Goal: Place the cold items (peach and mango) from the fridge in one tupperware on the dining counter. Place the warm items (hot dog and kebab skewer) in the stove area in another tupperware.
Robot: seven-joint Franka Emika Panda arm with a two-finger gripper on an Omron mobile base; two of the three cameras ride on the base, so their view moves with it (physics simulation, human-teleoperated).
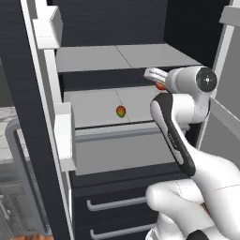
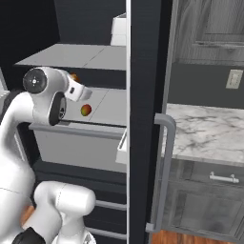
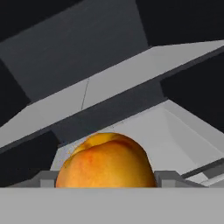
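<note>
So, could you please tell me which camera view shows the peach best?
The hand view: the peach sits close and large, between the claw's fingers. In the left base view only a sliver of the peach peeks past the wrist; in the right base view just an orange edge shows behind the arm.

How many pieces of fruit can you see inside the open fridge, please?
2. The mango lies mid-shelf on the middle fridge shelf; the peach sits right at the gripper, farther right. Others may be hidden behind the arm.
</note>
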